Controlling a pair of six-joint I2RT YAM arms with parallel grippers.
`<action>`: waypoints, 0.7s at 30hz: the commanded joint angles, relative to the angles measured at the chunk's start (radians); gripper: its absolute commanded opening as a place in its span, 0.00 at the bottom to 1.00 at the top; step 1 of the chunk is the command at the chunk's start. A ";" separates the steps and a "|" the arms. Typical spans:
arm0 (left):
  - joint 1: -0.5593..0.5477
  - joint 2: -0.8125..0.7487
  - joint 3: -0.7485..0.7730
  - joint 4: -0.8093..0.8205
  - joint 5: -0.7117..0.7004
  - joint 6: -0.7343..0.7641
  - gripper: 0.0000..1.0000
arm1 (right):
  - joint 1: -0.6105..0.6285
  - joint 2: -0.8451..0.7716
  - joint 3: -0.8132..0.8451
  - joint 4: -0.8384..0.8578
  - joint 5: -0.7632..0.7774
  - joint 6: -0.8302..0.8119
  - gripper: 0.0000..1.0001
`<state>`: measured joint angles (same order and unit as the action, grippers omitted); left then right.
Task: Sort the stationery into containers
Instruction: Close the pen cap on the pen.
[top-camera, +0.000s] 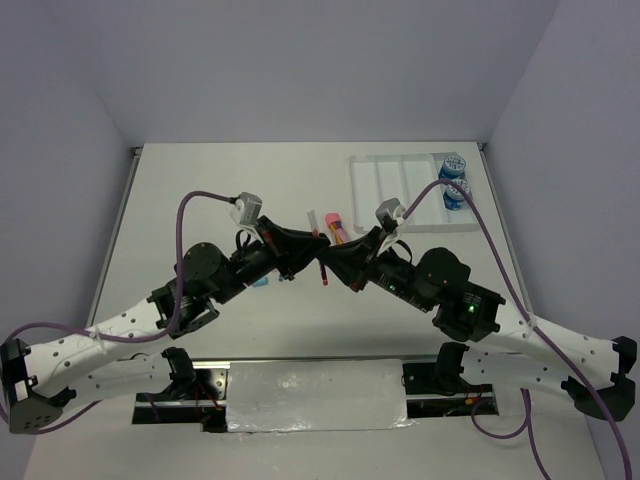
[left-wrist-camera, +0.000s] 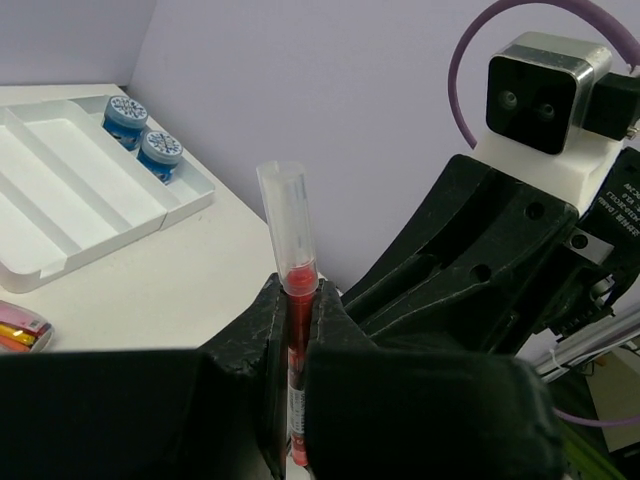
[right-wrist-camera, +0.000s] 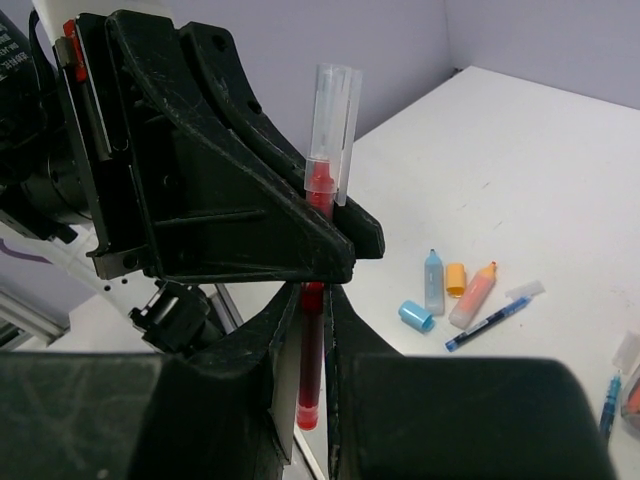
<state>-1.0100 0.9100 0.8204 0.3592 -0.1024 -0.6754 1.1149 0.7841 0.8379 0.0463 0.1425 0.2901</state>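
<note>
Red pen (top-camera: 324, 272): hanging mid-frame above worktop (top-camera: 220, 190); left claw (left-wrist-camera: 296, 325) and right claw (right-wrist-camera: 309, 345) both pinching it. Risk: uneven pulling, cap popping off, pen dropping short of tray (top-camera: 385, 190), upper right.

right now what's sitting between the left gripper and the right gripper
A red pen with a clear cap. The left gripper and the right gripper both pinch it, as both wrist views show.
</note>
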 joint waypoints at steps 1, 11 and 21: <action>-0.006 -0.036 0.003 0.032 0.044 0.063 0.00 | 0.002 -0.019 0.027 0.086 0.002 -0.022 0.00; -0.004 -0.088 0.066 0.006 0.207 0.260 0.00 | 0.002 -0.039 -0.033 0.119 -0.052 -0.031 0.36; -0.004 -0.132 0.105 -0.023 0.262 0.343 0.00 | 0.003 0.004 -0.010 0.152 -0.221 -0.069 0.54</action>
<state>-1.0107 0.8028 0.8749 0.2806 0.1123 -0.3794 1.1187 0.7700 0.8104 0.1452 0.0010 0.2588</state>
